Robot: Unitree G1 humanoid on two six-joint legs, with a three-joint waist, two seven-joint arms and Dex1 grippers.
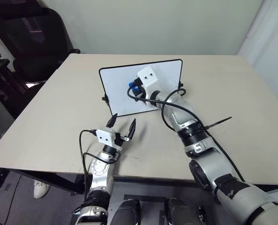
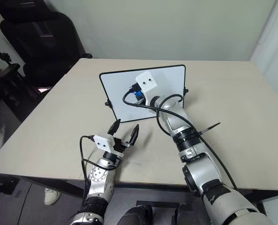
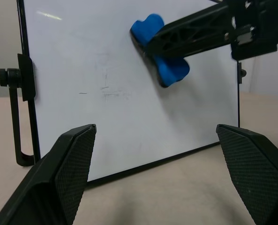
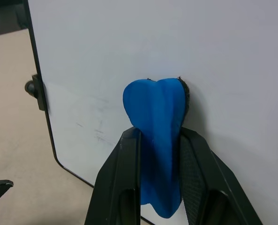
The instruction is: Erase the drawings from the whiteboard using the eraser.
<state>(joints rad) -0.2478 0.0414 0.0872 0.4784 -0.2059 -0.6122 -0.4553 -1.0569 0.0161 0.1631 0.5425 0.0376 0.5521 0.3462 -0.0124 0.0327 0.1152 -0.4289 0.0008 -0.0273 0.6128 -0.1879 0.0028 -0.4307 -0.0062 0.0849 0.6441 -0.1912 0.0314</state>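
Blue eraser point(image 4: 158, 140) is squeezed between the right gripper's point(image 4: 160, 180) two black fingers point(image 4: 122, 183), so hard the foam bulges out past the fingertips. The eraser's dark underside is pressed flat against the whiteboard point(image 3: 82, 56), around the middle of its face. The board stands tilted on the tan table point(image 1: 49, 117), propped on little black side feet.

As for the drawings point(image 3: 108, 89), what I can make out is just faint grey smudgy marks, off to one side of the eraser and a bit lower on the board. No clear blue lines.

Left gripper point(image 1: 122, 125) sits in front of the board's lower edge, fingers spread wide with nothing between them, tips pointing at the board but not touching it.
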